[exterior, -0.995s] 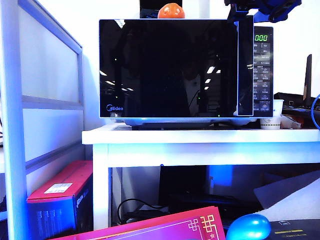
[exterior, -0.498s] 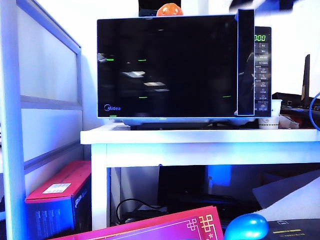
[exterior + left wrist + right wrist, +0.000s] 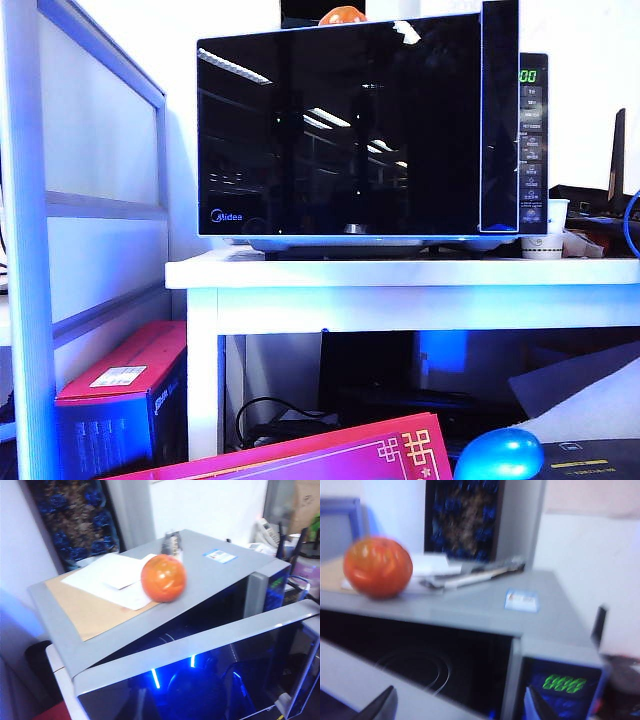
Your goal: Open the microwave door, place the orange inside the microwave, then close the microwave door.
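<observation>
The microwave stands on a white table with its glossy black door swung partly out, handle strip towards the right. In the left wrist view the door's grey top edge stands off the body, with the dark cavity behind it. The orange rests on the microwave's top, beside papers. My right gripper hovers above the door's top edge, its two dark fingertips wide apart and open, holding nothing. My left gripper is in no view.
The white table carries the microwave and a paper cup. A white frame stands at the left. Below lie a red box, a pink box and a blue ball. Papers lie on the microwave's top.
The door has swung out from shut to partly open. The right gripper, at the door's top right corner a second ago, has left the exterior view.
</observation>
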`<state>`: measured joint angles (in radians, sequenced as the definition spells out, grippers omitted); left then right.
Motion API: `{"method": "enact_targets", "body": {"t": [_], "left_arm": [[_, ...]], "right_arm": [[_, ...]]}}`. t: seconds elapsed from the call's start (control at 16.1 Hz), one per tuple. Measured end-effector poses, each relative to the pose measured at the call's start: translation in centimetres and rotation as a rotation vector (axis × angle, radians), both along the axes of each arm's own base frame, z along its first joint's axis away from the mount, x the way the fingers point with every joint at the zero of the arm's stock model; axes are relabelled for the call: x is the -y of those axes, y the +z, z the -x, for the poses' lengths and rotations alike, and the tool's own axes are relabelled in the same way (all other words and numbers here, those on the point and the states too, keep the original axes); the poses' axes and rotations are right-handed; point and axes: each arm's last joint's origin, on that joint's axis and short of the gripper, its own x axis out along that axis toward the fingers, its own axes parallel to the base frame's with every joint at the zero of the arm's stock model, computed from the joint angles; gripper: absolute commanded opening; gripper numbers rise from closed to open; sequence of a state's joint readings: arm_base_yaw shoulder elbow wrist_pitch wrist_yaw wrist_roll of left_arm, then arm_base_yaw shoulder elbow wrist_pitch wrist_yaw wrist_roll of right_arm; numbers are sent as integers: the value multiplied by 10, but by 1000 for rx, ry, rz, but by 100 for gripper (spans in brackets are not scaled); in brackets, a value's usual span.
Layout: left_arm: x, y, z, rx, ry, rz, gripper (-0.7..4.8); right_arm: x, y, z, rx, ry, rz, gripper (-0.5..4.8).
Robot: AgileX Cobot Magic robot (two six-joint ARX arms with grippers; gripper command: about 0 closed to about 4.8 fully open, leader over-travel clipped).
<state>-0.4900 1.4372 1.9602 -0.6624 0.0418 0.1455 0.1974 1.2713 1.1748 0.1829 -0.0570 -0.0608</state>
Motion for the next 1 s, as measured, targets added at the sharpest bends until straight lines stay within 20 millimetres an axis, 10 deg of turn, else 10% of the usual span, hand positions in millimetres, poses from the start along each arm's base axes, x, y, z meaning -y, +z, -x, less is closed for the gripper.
{"method": "enact_targets", "body": {"t": [0.68,1.0], "left_arm": [[1,-1,-1,-8,-2,-4,-5],[0,-1,-1,-8,-1,-4,-5]], "right_arm": [[-9,-18,-10,-110,366,-6,336],[4,11,16,8,67,-24,332]]}}
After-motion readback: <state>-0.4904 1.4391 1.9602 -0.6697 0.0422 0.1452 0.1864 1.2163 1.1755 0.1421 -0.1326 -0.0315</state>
